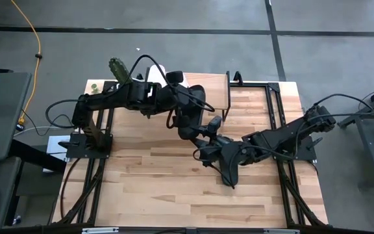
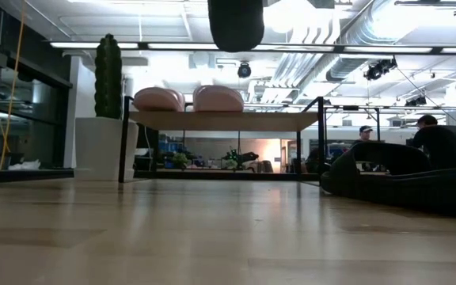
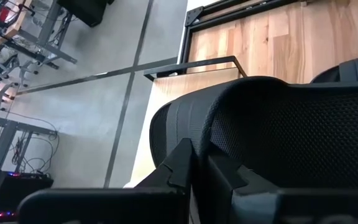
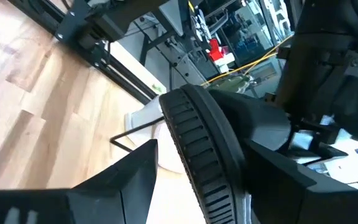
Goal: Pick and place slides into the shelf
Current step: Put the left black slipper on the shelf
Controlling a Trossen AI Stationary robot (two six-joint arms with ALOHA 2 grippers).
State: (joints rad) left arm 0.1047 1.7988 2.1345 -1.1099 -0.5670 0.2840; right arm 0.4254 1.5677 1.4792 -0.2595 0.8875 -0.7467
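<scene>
Two pale pink slides [image 2: 158,99] [image 2: 218,98] lie side by side on the shelf's wooden top board [image 2: 228,120]; the shelf [image 1: 211,91] stands at the table's far edge. My left gripper [image 1: 188,129] is shut on a black slide [image 3: 291,124] in front of the shelf. A dark rounded end [image 2: 236,24] hangs high in the low view. My right gripper [image 1: 214,151] is part open around the same slide; the second black slide [image 1: 229,172] shows low on the right in the low view [image 2: 402,178]. My left gripper pinches the black slide at its rim beside the wide textured strap [image 3: 216,143], with the fingers [image 3: 182,165] closed on it. The slide appears lifted off the table. My right gripper straddles the same black slide across its sole, at the ribbed edge [image 4: 197,143], with one finger [image 4: 126,177] on each side. The other slide rests on the table.
A white pot with a green cactus [image 2: 108,75] stands left of the shelf at the far left corner [image 1: 117,67]. Black metal frames run along the table's left and right sides [image 1: 284,130]. Bare wood [image 1: 148,188] lies toward the near edge. People sit in the room beyond [image 2: 438,134].
</scene>
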